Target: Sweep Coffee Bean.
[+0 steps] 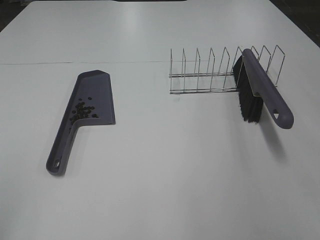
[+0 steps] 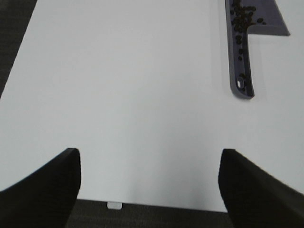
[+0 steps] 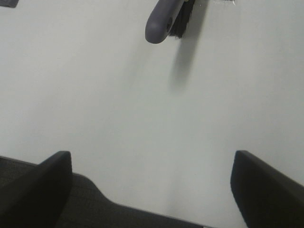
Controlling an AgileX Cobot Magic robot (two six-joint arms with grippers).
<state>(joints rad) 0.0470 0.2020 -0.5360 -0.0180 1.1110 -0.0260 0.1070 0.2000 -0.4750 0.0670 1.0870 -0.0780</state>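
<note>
I see beans piled in the dustpan on the surface. Brush leans in the rack. Left hand and right hand both wide open, empty.

You are looking at a bare test bench rather than a lived-in room. The white table fills nearly the whole exterior high view, plain and matte, with a thin seam running across it and dark floor showing past its edges. On it you see only a few staged household props: a purple dustpan holding coffee beans, a wire dish rack, and a brush leaning in that rack. No walls, shelves, counters or appliances show, so it reads as a lab setup.
</note>
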